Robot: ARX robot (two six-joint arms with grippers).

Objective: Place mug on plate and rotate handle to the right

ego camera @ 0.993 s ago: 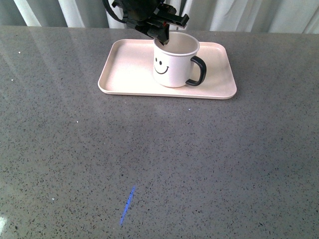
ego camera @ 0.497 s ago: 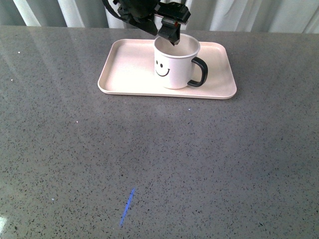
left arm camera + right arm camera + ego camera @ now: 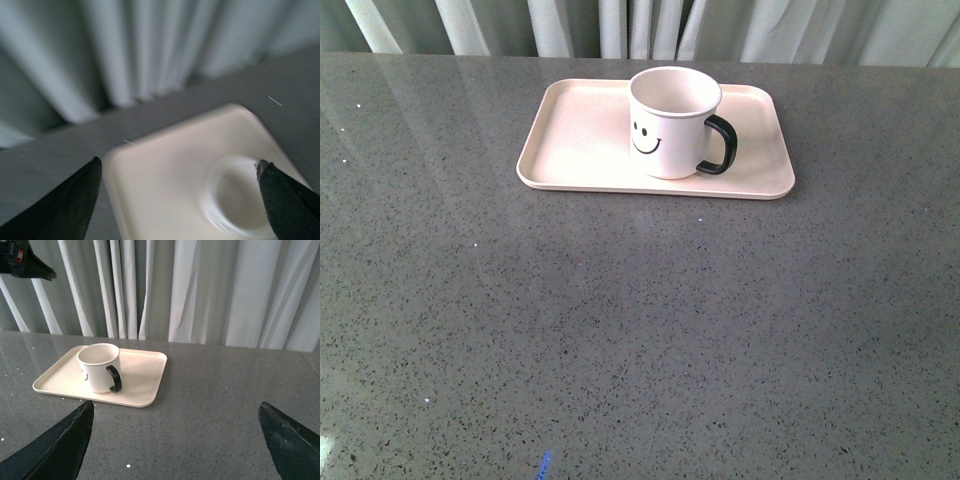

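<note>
The white mug (image 3: 670, 125) with a black smiley face stands upright on the pale pink plate (image 3: 580, 150), right of the plate's middle. Its black handle (image 3: 720, 145) points to the right in the front view, where neither gripper shows. In the blurred left wrist view, my open left gripper (image 3: 178, 161) hangs above the plate (image 3: 160, 190) and the mug (image 3: 235, 197), touching nothing. My right gripper (image 3: 175, 404) is open and empty over bare table, well apart from the mug (image 3: 97, 367) and the plate (image 3: 140, 375).
The grey speckled table (image 3: 640, 330) spreads wide in front of the plate. Pale curtains (image 3: 620, 25) hang behind its far edge. A dark part of the left arm (image 3: 22, 262) shows high up in the right wrist view.
The left gripper, which was at the mug's rim, has lifted away and left the front view. The mug stays on the plate with its handle to the right.
</note>
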